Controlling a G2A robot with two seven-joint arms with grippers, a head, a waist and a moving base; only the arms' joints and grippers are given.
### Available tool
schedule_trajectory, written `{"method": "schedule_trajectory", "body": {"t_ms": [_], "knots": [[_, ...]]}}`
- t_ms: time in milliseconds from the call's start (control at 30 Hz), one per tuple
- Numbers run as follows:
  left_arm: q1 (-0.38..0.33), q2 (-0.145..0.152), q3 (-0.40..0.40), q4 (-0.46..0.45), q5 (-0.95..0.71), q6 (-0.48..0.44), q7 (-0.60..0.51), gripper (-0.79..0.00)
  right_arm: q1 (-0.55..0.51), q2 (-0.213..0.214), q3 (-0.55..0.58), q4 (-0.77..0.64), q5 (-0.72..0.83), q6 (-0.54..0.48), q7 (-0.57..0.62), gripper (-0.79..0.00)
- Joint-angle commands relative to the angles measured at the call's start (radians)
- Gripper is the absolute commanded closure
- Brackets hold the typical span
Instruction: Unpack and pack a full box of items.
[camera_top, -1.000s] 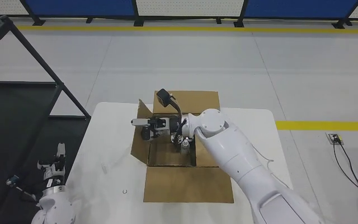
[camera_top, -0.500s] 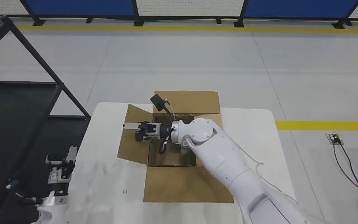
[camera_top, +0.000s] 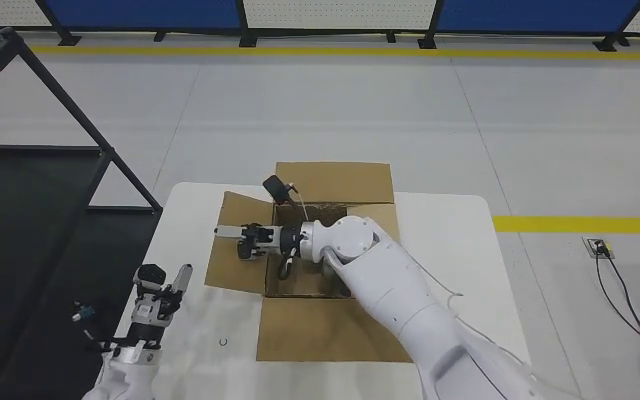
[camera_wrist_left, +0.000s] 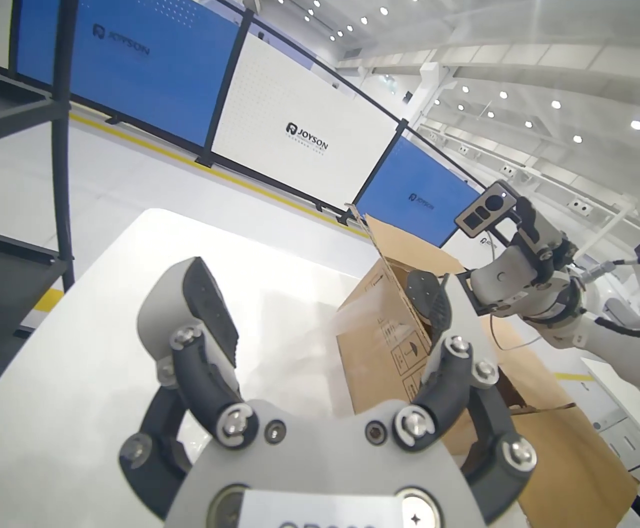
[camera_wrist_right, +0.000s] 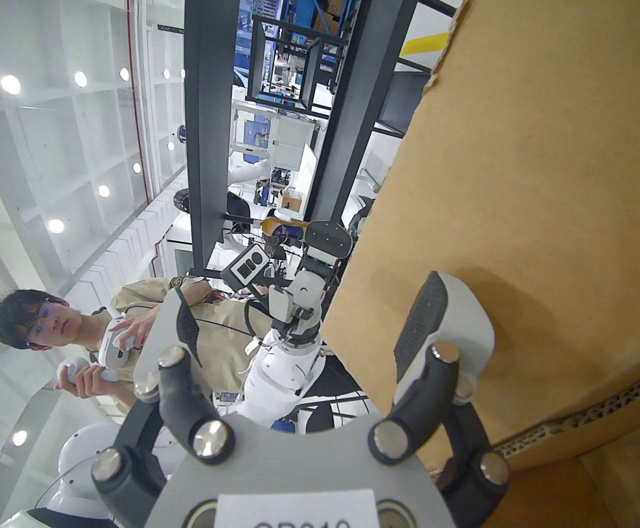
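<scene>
The right end effector (camera_wrist_right: 305, 325) has its two fingers apart and holds nothing. It is at the left flap (camera_wrist_right: 500, 175) of the open brown cardboard box (camera_top: 335, 335). One grey finger, with its black ribbed pad (camera_wrist_right: 422, 310), lies against the brown face of this flap. The other finger is off the flap, past its edge, so the edge of the flap passes between the two fingers. In the top view this end effector is over the left flap and points toward the left side of the counter. The white right arm behind it crosses over the open mouth of the box, and what is inside the box I cannot tell. The left flap leans outward, the far flap is spread outward too, and the near flap is spread outward above the white counter (camera_top: 455, 250).

The left end effector (camera_wrist_left: 320, 305) also has its fingers wide apart and it is empty. It is above the left part of the counter, near the left edge, well apart from the box, with its fingers turned toward the far side and upward. In the left wrist view the tilted left flap rises beyond these fingers.

The box stands in the middle of the counter, close to the far edge
</scene>
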Motion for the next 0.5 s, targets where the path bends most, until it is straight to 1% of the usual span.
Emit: {"method": "schedule_trajectory", "body": {"t_ms": [0, 133, 300, 400, 467], "knots": [[-0.002, 0.0, 0.01, 0.005, 0.016, -0.004, -0.002, -0.785, 0.002, -0.004, 0.002, 0.01, 0.002, -0.003, 0.003, -0.785], [-0.016, 0.0, 0.027, 0.035, 0.057, 0.01, 0.002, -0.785, 0.007, -0.005, 0.019, 0.022, 0.02, -0.044, 0.032, -0.785], [-0.053, -0.002, 0.052, 0.094, 0.11, 0.041, 0.022, -0.785, 0.016, 0.011, 0.058, 0.025, 0.059, -0.121, 0.103, -0.785], [-0.068, -0.003, 0.063, 0.118, 0.118, 0.047, 0.028, -0.785, 0.015, 0.023, 0.08, 0.02, 0.079, -0.141, 0.152, -0.785], [-0.075, -0.004, 0.065, 0.128, 0.122, 0.053, 0.034, -0.785, 0.013, 0.028, 0.086, 0.014, 0.079, -0.135, 0.172, -0.785]]}}
